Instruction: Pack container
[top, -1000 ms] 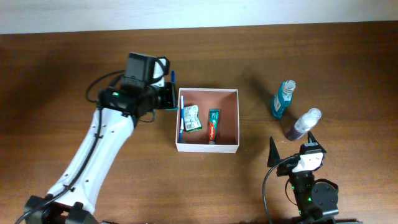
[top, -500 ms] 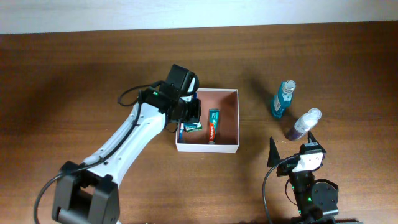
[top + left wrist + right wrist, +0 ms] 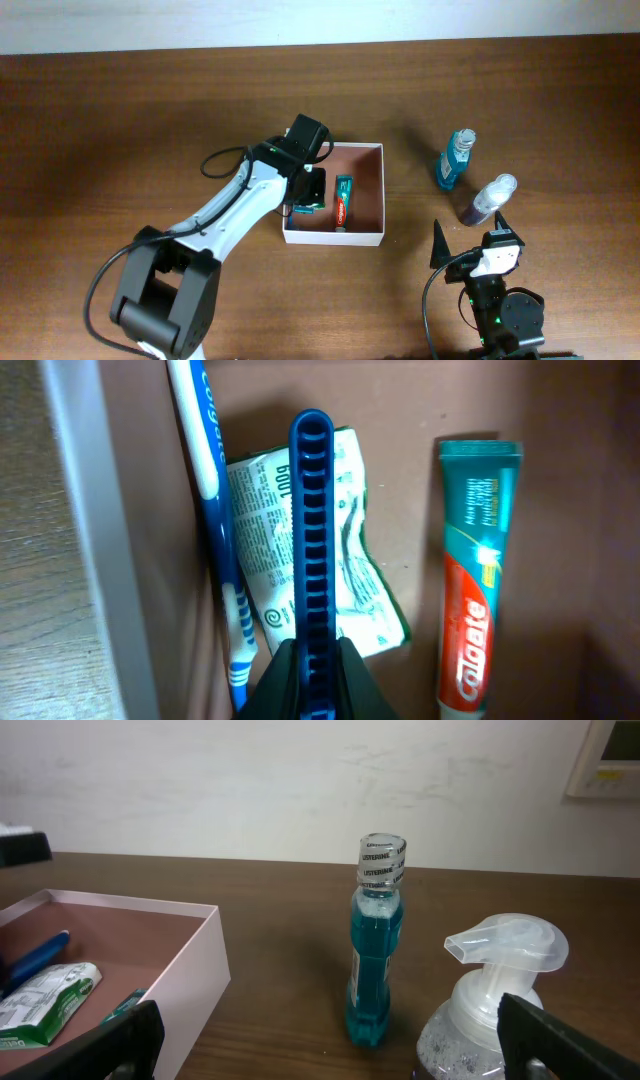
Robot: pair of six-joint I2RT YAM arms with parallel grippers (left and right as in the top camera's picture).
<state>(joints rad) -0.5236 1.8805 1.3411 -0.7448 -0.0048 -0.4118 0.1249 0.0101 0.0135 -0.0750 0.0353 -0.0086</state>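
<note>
Here, left gripper [image 3: 316, 672] clamps blue ridged stick [image 3: 313, 530]

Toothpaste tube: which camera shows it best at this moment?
Left wrist: the toothpaste tube lies flat in the container, nearly whole, label readable, right of the blue razor the left hand holds. Overhead shows it small; right wrist shows only a teal sliver over the wall.
</note>
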